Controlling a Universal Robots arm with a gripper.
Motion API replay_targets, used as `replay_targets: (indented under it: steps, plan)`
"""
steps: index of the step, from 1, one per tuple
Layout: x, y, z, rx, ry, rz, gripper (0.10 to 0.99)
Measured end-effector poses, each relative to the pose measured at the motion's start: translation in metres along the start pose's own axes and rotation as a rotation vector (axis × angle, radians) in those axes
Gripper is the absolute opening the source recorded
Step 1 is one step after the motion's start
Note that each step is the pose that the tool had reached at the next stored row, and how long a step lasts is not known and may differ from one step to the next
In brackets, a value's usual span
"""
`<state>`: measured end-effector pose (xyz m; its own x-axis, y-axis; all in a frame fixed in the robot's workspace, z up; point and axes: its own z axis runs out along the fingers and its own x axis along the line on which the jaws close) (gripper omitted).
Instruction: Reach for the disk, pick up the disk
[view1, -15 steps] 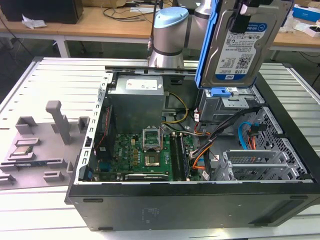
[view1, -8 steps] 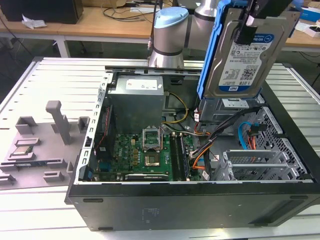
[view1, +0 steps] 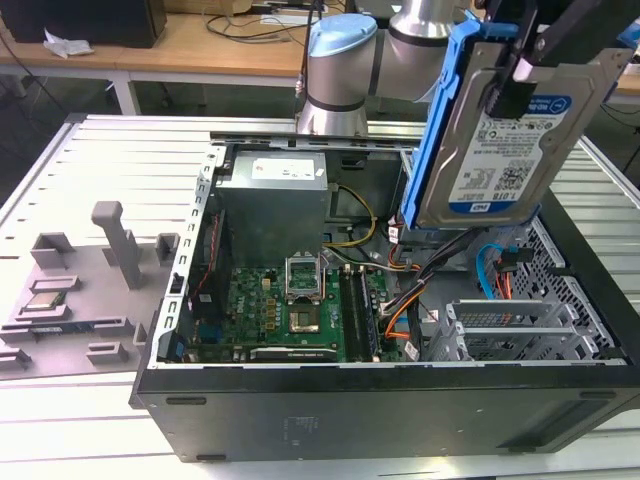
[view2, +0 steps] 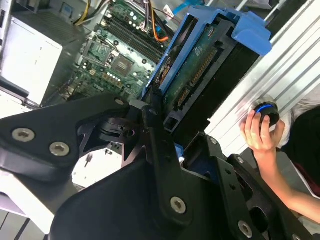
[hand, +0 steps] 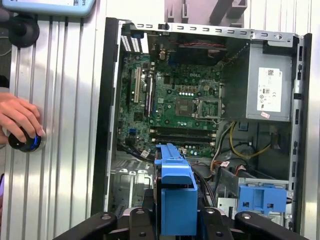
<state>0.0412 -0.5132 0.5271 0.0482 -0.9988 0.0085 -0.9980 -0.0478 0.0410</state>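
The disk (view1: 505, 140) is a silver hard drive with a blue-and-white label and a blue bracket along its sides. It hangs tilted on edge above the open computer case (view1: 400, 400), clear of the drive bays. My gripper (view1: 522, 62) is shut on its upper edge from above at the exterior view's right. In the second wrist view my black fingers (view2: 152, 117) clamp the disk (view2: 200, 70) with its circuit-board side showing. The first wrist view has the disk's blue bracket (hand: 175, 187) edge-on between my gripper (hand: 175, 220) fingers.
Inside the case lie the motherboard (view1: 285, 310), a grey power supply (view1: 275, 200), cables and metal drive bays (view1: 520, 335). A grey fixture plate (view1: 80, 290) holding a processor chip (view1: 45, 300) lies at the exterior view's left. A person's hand (hand: 17, 122) rests on a knob beside the case.
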Motion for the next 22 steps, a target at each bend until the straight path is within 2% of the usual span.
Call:
replay_targets:
  steps: [3,8,16,18,22]
  plan:
    - [0.0068,0.0003,0.0004,0.0,0.0001,0.0,0.369]
    - [0.0262,0.0012,0.0018,0.0,0.0,0.0,0.369]
    - [0.0487,0.0022,0.0035,0.0,0.0,0.0,0.369]
    - [0.0511,0.0023,0.0045,0.0,0.0,0.001,0.369]
    - [0.0522,0.0015,0.0096,-0.001,-0.0025,0.06,0.369]
